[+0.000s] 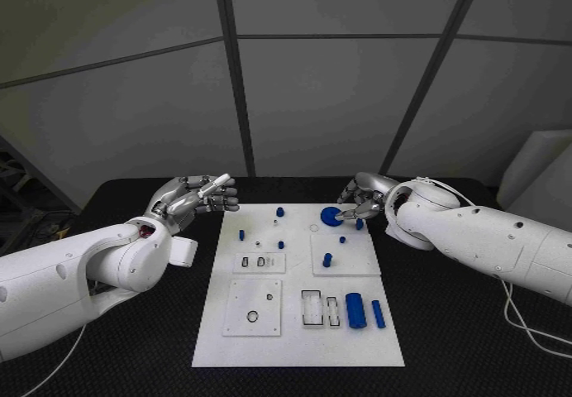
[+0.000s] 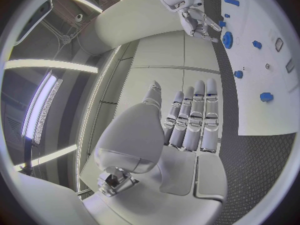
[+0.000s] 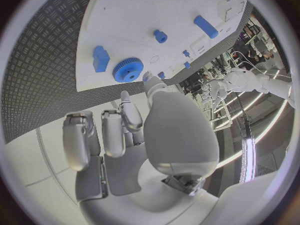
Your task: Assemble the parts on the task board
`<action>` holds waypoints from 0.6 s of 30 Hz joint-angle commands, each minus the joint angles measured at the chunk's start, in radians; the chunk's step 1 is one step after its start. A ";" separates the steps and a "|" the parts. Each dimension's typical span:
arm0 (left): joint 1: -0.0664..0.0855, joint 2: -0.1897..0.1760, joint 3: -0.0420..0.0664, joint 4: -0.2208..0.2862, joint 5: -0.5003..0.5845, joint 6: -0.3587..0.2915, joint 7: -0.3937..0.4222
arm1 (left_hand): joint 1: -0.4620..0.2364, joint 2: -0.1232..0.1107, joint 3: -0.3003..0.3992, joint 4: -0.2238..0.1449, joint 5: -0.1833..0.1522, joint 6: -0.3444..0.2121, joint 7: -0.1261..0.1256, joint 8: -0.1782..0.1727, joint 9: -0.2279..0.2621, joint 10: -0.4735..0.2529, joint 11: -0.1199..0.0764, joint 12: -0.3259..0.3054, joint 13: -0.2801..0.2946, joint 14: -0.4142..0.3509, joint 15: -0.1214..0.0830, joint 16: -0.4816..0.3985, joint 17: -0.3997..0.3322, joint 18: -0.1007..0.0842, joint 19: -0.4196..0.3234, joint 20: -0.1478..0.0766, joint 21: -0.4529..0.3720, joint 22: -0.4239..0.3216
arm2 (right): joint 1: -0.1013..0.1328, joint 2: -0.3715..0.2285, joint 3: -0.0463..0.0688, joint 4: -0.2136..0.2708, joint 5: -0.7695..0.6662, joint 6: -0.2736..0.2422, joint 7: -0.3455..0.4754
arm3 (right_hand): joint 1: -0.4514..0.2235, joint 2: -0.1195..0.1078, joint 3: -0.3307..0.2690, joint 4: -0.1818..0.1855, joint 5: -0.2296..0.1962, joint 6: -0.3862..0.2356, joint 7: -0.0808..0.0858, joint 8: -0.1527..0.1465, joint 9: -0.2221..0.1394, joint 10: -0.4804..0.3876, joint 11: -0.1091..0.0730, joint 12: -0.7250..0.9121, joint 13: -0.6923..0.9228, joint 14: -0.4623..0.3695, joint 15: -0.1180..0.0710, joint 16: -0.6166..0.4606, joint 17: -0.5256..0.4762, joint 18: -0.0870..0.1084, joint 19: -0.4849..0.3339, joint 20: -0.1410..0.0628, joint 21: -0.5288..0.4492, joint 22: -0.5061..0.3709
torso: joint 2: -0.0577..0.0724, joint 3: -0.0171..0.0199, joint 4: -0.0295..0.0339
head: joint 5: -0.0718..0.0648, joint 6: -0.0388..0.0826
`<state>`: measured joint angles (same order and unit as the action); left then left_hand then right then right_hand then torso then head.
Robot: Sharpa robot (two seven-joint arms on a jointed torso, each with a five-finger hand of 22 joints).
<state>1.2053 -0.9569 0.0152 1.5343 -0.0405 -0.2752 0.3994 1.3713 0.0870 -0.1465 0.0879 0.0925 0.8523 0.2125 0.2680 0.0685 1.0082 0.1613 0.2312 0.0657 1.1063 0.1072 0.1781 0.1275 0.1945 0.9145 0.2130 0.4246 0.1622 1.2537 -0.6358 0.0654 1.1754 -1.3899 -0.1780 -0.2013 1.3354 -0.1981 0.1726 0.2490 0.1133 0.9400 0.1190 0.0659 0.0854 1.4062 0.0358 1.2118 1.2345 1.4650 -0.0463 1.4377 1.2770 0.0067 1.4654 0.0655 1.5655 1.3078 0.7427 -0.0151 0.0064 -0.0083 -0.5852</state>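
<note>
Smooth white task board (image 1: pixel 298 347) on the black textured table (image 1: pixel 119 364), toothed blue gear (image 1: pixel 331 217) at its far right, touched by the curled right hand (image 1: pixel 361 198), left hand (image 1: pixel 197 197) empty, fingers extended, off the far-left corner.

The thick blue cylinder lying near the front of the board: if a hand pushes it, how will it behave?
The thick blue cylinder lies on its side on the flat task board, so it would probably roll sideways. It looks rigid, likely light plastic. Its smooth round surface may slip in a pinch.
</note>
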 commanded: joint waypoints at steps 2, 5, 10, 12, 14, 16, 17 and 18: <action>0.002 0.003 0.001 -0.002 -0.005 0.021 0.010 | 0.003 0.011 0.000 -0.005 -0.006 0.008 0.000 -0.004 -0.001 0.007 -0.003 -0.003 0.000 -0.001 0.007 -0.006 -0.001 -0.013 0.000 0.006 -0.005 -0.002 | 0.002 0.015 0.000 -0.009 -0.044 0.030 -0.023 | 0.012 0.000 -0.003 0.008 -0.005 -0.010 0.002 -0.001 0.001 0.012 0.000 0.018 0.018 0.054 0.007 0.009 0.007 -0.007 0.105 0.008 0.005 0.263 | -0.001 -0.0006 -0.0007 | 0.001 -0.004; 0.002 0.005 0.001 -0.002 -0.005 0.023 0.009 | 0.003 0.011 0.000 -0.005 -0.006 0.008 0.000 -0.004 -0.001 0.007 -0.003 -0.003 0.000 -0.001 0.007 -0.006 -0.001 -0.013 0.000 0.006 -0.005 -0.002 | 0.001 0.023 0.000 -0.011 -0.054 0.031 -0.022 | 0.014 0.000 -0.003 0.009 -0.004 -0.011 0.003 -0.001 0.001 0.015 0.000 0.027 0.027 0.055 0.008 0.011 0.011 -0.007 0.105 0.008 0.005 0.263 | -0.001 -0.0001 -0.0011 | 0.002 -0.006; 0.002 0.008 0.001 -0.005 -0.005 0.027 0.006 | 0.003 0.011 0.000 -0.006 -0.006 0.008 0.000 -0.004 -0.001 0.007 -0.003 -0.004 0.000 -0.001 0.007 -0.007 -0.001 -0.013 0.000 0.006 -0.006 -0.002 | 0.000 0.034 0.000 -0.016 -0.070 0.030 -0.022 | 0.019 0.000 -0.003 0.010 -0.004 -0.013 0.004 -0.001 0.001 0.019 0.001 0.041 0.041 0.056 0.008 0.015 0.020 -0.007 0.105 0.009 0.005 0.263 | -0.001 0.0005 0.0011 | -0.002 -0.006; 0.002 0.008 0.001 -0.006 -0.005 0.027 0.005 | 0.003 0.011 0.000 -0.006 -0.006 0.008 0.000 -0.004 -0.001 0.007 -0.003 -0.004 0.000 -0.001 0.007 -0.007 -0.001 -0.013 0.000 0.006 -0.006 -0.002 | 0.000 0.039 0.000 -0.021 -0.078 0.031 -0.025 | 0.022 0.000 -0.002 0.010 -0.004 -0.014 0.004 -0.001 0.001 0.021 0.001 0.047 0.047 0.057 0.009 0.018 0.026 -0.007 0.105 0.009 0.005 0.263 | -0.002 -0.0004 0.0011 | 0.001 -0.002; 0.002 0.008 0.001 -0.007 -0.005 0.027 0.005 | 0.003 0.011 0.000 -0.006 -0.006 0.008 0.000 -0.004 -0.001 0.007 -0.003 -0.004 0.000 -0.001 0.007 -0.007 -0.001 -0.013 0.000 0.006 -0.006 -0.002 | 0.000 0.044 0.000 -0.027 -0.084 0.034 -0.026 | 0.027 0.001 -0.001 0.009 -0.004 -0.015 0.004 -0.001 0.001 0.024 0.002 0.057 0.057 0.059 0.009 0.023 0.036 -0.007 0.105 0.009 0.005 0.263 | -0.001 0.0003 0.0006 | 0.007 -0.002; 0.002 0.009 0.001 -0.007 -0.005 0.027 0.005 | 0.003 0.011 0.000 -0.006 -0.006 0.008 0.000 -0.004 -0.001 0.007 -0.003 -0.004 0.000 -0.001 0.007 -0.007 -0.001 -0.013 0.000 0.006 -0.006 -0.002 | 0.000 0.048 0.000 -0.033 -0.087 0.037 -0.027 | 0.031 0.002 0.000 0.008 -0.004 -0.015 0.005 -0.001 0.001 0.027 0.002 0.067 0.066 0.060 0.010 0.026 0.042 -0.007 0.105 0.010 0.005 0.263 | -0.001 0.0009 0.0008 | 0.009 -0.002; 0.002 0.010 0.001 -0.007 -0.005 0.027 0.005 | 0.003 0.011 0.000 -0.006 -0.006 0.008 0.000 -0.004 -0.001 0.007 -0.003 -0.004 0.000 -0.001 0.007 -0.007 -0.001 -0.013 0.000 0.006 -0.006 -0.002 | -0.001 0.051 0.000 -0.037 -0.089 0.039 -0.028 | 0.033 0.003 0.000 0.007 -0.004 -0.015 0.005 -0.001 0.001 0.028 0.002 0.070 0.070 0.060 0.010 0.027 0.044 -0.007 0.105 0.010 0.005 0.263 | -0.001 0.0009 0.0011 | 0.010 -0.002; 0.002 0.010 0.001 -0.006 -0.005 0.028 0.005 | 0.003 0.011 0.000 -0.006 -0.006 0.008 0.000 -0.004 -0.001 0.007 -0.003 -0.004 0.000 -0.001 0.007 -0.007 -0.001 -0.013 0.000 0.006 -0.006 -0.002 | -0.002 0.054 0.000 -0.041 -0.090 0.042 -0.028 | 0.035 0.004 0.001 0.007 -0.004 -0.015 0.005 -0.001 0.001 0.029 0.002 0.073 0.073 0.060 0.010 0.028 0.046 -0.007 0.105 0.010 0.005 0.263 | -0.001 0.0007 0.0005 | 0.011 -0.003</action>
<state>1.2057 -0.9482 0.0151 1.5266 -0.0406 -0.2631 0.3981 1.3753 0.0910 -0.1464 0.0880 0.0925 0.8524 0.2125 0.2680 0.0686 1.0082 0.1613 0.2312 0.0657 1.1063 0.1072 0.1781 0.1275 0.1945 0.9145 0.2129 0.4246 0.1615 1.2511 -0.5842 0.0652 1.1377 -1.4534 -0.1524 -0.2241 1.3635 -0.1972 0.1706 0.2509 0.1133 0.9297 0.1230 0.0659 0.0852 1.4278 0.0357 1.2815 1.3057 1.4686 -0.0427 1.4608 1.3082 0.0070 1.4691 0.0694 1.5655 1.3077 0.7416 -0.0146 0.0065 -0.0002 -0.5872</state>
